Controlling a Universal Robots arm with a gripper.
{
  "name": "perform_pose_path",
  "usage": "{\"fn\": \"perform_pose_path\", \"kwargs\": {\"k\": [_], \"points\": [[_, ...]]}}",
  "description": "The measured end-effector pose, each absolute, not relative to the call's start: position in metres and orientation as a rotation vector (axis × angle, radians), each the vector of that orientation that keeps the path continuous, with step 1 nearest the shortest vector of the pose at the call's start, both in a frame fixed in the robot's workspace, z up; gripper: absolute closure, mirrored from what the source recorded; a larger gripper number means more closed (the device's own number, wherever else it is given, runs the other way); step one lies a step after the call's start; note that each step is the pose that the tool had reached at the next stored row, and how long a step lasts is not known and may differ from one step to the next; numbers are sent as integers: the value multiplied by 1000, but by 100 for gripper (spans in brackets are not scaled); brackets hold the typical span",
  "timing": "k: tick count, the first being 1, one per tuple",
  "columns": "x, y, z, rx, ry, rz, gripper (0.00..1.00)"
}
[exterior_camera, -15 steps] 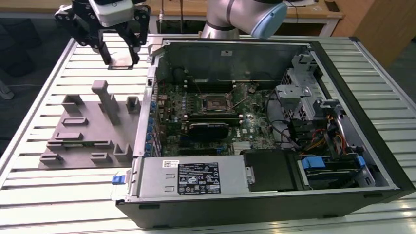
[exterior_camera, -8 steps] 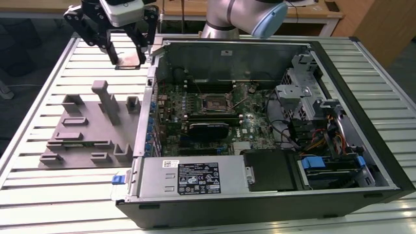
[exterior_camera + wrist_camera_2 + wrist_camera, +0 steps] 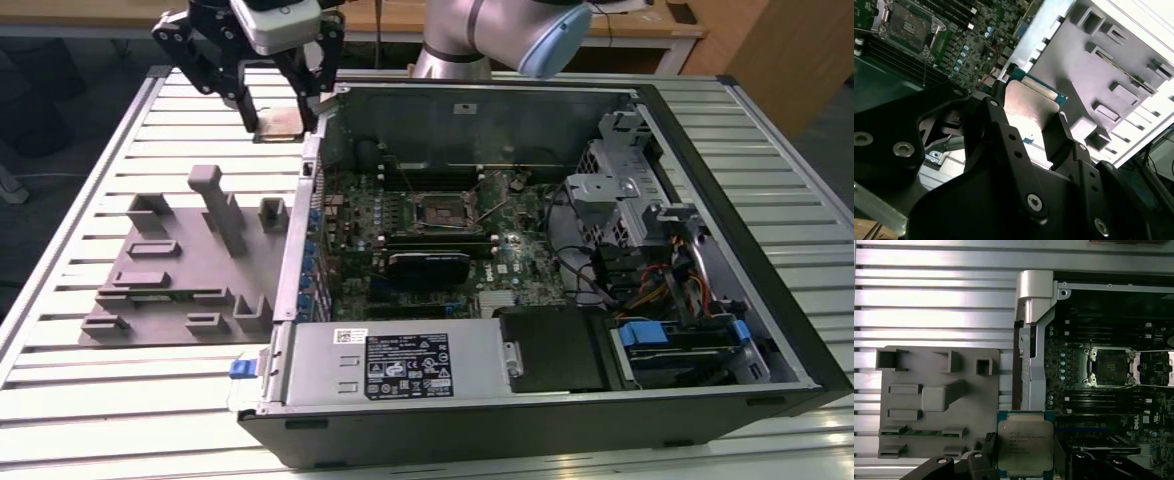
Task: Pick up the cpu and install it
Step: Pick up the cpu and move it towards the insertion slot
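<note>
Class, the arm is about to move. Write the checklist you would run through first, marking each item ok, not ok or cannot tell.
1. The cpu is held by the gripper on two opposite edges: ok.
2. The cpu is clear of the grey fixture tray: ok.
3. The motherboard socket is uncovered, with nothing seated in it: ok.
4. The cpu is over the socket: not ok; it hangs outside the case wall.
5. The cpu's orientation matches the socket: cannot tell.
</note>
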State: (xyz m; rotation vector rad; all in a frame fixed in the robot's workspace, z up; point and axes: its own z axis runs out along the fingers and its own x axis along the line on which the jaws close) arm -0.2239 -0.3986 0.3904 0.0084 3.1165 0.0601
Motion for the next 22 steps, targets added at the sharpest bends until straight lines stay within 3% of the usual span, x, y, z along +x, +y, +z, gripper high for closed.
{"fn": "perform_pose_path", "kwargs": {"k": [22], "points": [[-185,-398,390,8,3116,60,46]]}}
